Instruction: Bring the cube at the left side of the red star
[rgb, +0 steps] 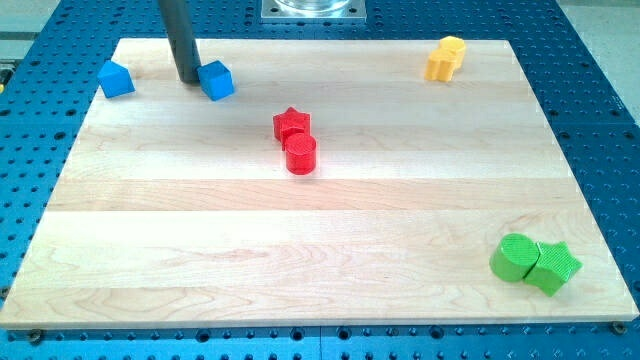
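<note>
A red star (291, 124) lies on the wooden board (320, 250) a little above its middle, with a red cylinder (301, 154) touching it just below. A blue cube (216, 80) sits near the view's top left, up and to the left of the star. My tip (187, 79) stands right against the cube's left side. A second blue block (116, 79), of irregular shape, lies further left near the board's left edge.
A yellow block (446, 57) sits near the top right corner. A green cylinder (514, 258) and a green star (554, 266) touch each other near the bottom right corner. Blue perforated table surrounds the board.
</note>
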